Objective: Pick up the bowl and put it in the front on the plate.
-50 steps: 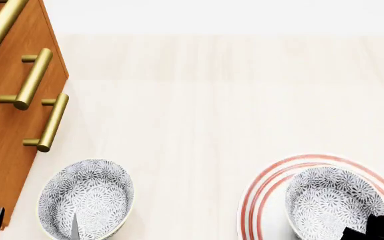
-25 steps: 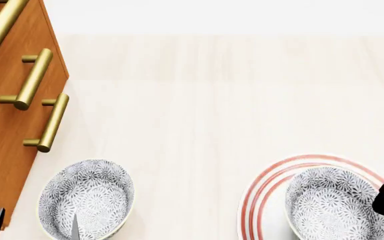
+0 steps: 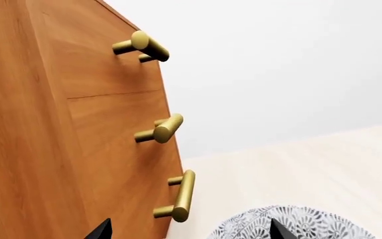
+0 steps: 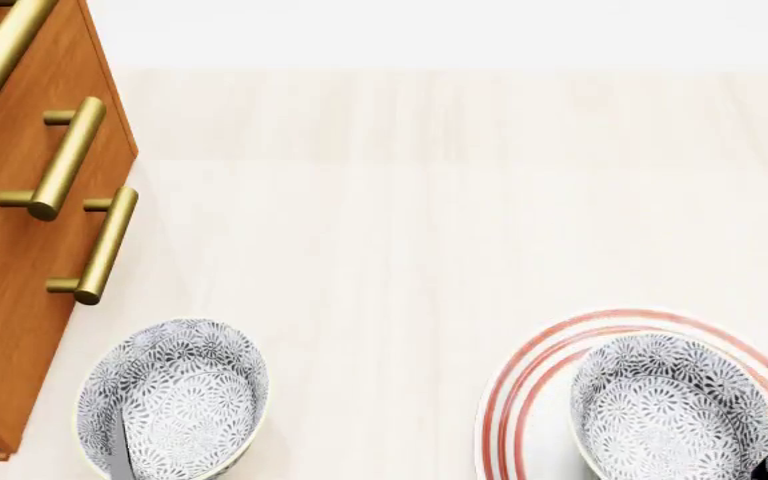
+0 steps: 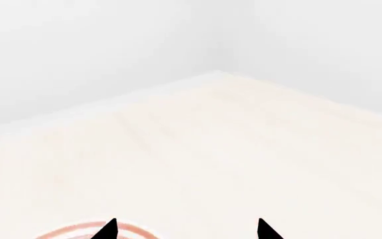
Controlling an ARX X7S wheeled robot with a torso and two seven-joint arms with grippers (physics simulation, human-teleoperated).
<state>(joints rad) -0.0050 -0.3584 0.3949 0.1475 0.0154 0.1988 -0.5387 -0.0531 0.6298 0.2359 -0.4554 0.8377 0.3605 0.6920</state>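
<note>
On the right of the pale wooden tabletop: small round floral-patterned ceramic bowl seated inside wide white red-ringed plate, placement apparently done. Right gripper apart from it, fingertips spread, grasping nothing. Second identical floral bowl at left beside orange wooden drawer cabinet. Left gripper fingertips spread, one over that bowl, holding nothing. Remaining: probably retreat only.

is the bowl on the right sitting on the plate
Touching. The head view shows the bowl resting inside the red rings of the plate.
</note>
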